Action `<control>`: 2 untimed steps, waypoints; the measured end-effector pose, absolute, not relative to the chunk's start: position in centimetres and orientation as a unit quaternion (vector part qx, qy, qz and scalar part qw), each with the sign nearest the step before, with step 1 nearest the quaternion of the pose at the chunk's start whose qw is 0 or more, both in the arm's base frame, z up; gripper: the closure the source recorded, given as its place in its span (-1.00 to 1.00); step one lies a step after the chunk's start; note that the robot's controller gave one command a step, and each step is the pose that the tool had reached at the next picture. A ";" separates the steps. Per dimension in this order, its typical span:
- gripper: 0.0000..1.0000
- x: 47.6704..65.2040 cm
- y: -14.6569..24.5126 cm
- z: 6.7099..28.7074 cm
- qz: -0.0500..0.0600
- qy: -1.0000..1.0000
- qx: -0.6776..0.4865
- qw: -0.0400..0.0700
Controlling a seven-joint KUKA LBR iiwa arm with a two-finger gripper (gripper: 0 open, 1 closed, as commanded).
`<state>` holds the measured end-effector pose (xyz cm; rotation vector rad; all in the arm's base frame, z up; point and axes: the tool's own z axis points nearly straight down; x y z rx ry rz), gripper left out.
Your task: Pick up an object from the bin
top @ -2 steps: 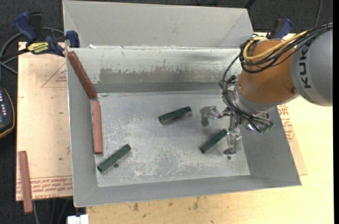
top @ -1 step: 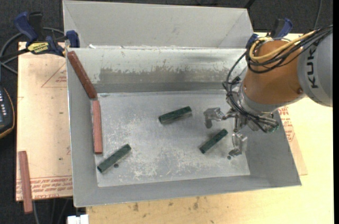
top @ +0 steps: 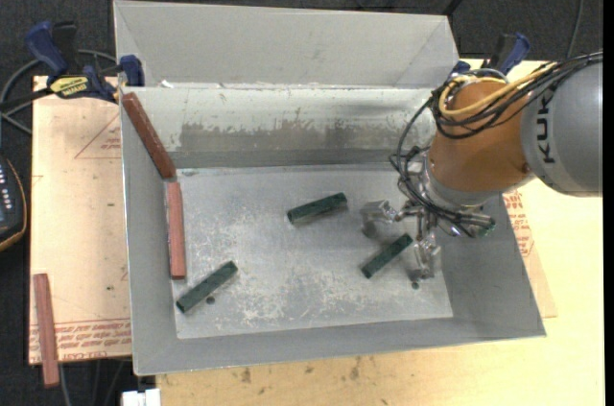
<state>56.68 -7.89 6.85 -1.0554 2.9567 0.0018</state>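
A dark green bar (top: 386, 256) was seen on the floor of the grey metal bin (top: 288, 121), in the lower right part of the frame. It lay flat and was tilted, with its upper end turned to the right and its lower end to the left. The gripper (top: 420, 256) was placed just beside that upper right end, low over the bin floor. Whether the bar was touched by it could not be told, and it could not be made out whether the gripper was open or closed. The bar was not seen to be held.

Above the gripper, the wrist was wrapped in an orange cover (top: 475, 150) with looped cables over it. The grey arm (top: 576, 131) was seen reaching in from the right edge of the frame.

A second green bar (top: 318, 208) was found near the middle of the floor, up and to the left of the first and well apart from it. A third green bar (top: 206, 286) was found at the lower left, likewise tilted. A reddish-brown strip (top: 177, 229) was laid along the left wall. A second reddish-brown strip (top: 147, 136) was propped aslant in the upper left corner of the bin.
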 end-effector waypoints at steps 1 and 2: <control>-1.00 56.8 -7.8 6.9 0.000 0.942 -0.336 0.002; 1.00 56.8 -7.9 7.0 0.000 0.942 -0.335 0.001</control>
